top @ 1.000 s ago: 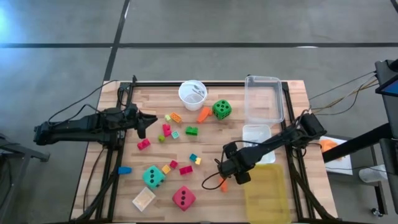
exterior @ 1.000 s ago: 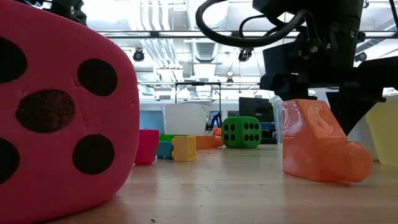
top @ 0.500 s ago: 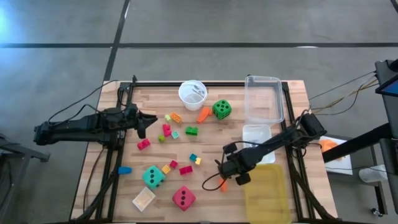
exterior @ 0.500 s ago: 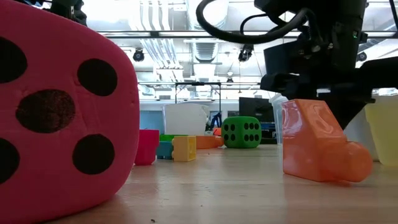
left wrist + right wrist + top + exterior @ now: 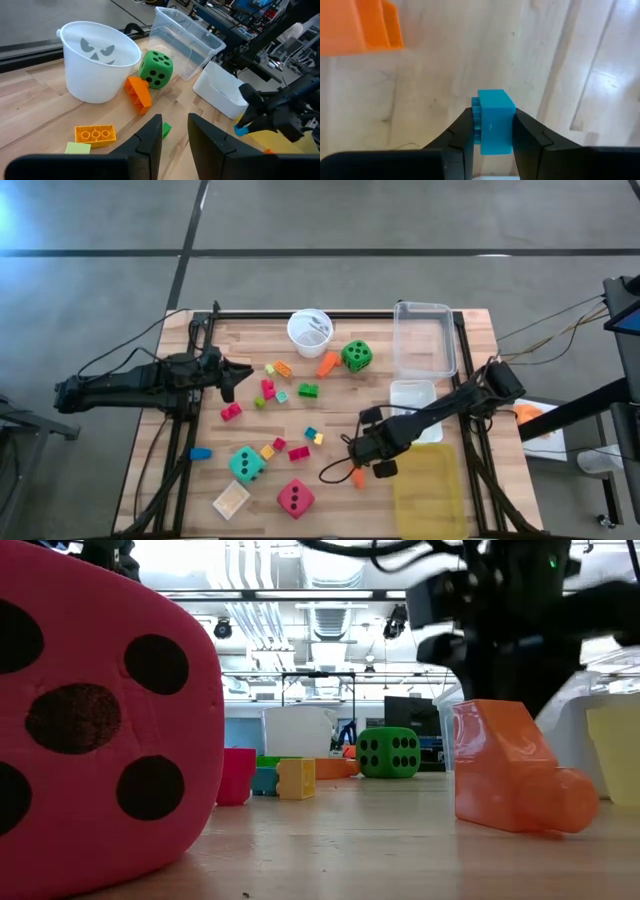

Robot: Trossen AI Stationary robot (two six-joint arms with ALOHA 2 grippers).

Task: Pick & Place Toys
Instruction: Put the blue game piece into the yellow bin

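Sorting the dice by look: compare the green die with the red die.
The green die sits at the table's far side beside the clear bin; the red die sits at the near edge. From above, the green die's top shows more pips than the red die's three. Both are foam-looking cubes with dark pips, resting free.
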